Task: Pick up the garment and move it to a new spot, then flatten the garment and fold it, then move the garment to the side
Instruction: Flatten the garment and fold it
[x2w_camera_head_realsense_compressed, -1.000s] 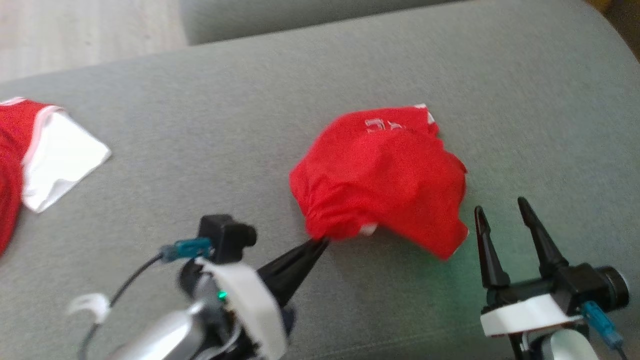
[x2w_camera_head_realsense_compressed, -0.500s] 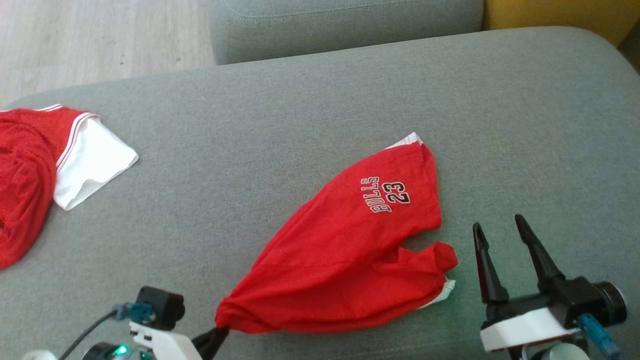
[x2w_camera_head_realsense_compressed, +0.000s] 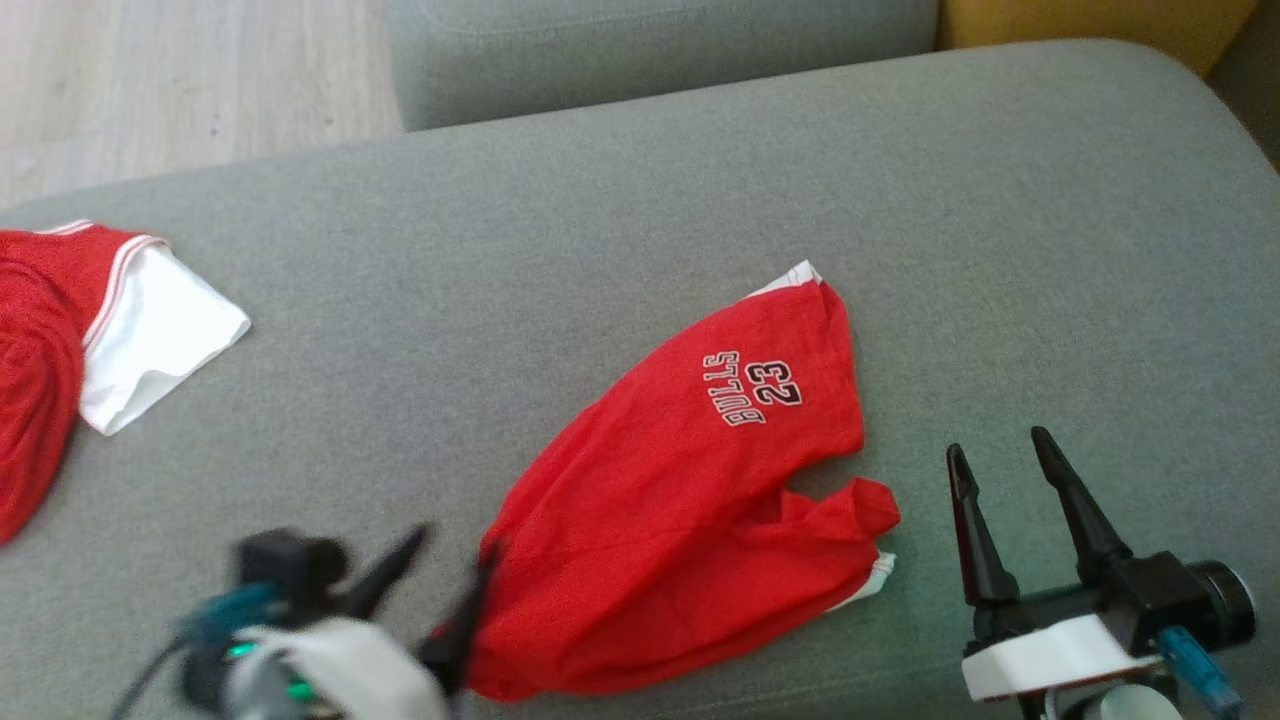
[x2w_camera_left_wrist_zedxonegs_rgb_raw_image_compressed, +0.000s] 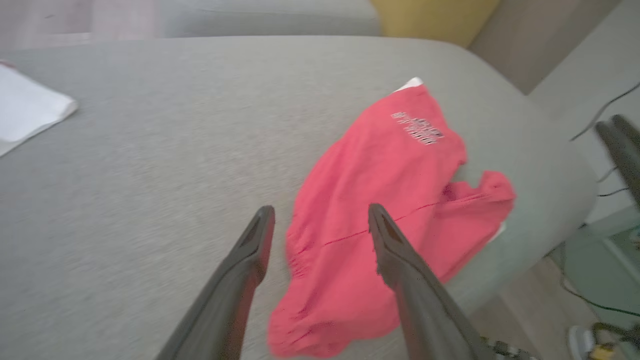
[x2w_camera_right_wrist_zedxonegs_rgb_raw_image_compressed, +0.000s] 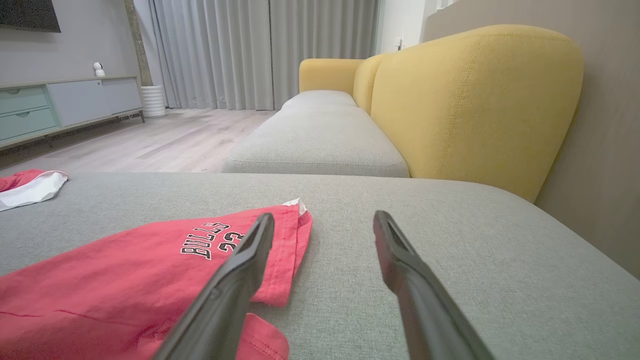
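Observation:
The garment is a pair of red shorts printed "BULLS 23", lying crumpled and stretched out on the grey cushion. My left gripper is open at the garment's lower left edge, with nothing between its fingers. In the left wrist view the garment lies just beyond and partly between the spread fingertips of the left gripper. My right gripper stands open just right of the garment, apart from it. From the right wrist, the right gripper points past the garment at bare cushion.
A second red and white garment lies at the cushion's left edge. Behind the cushion stand another grey seat and a yellow sofa back. Wooden floor shows at the upper left. The cushion's right edge drops off beside my right gripper.
My left gripper has opened and let go of the garment's corner, which it dragged toward the near edge over the last second. The garment now lies spread out. The right gripper stayed put.

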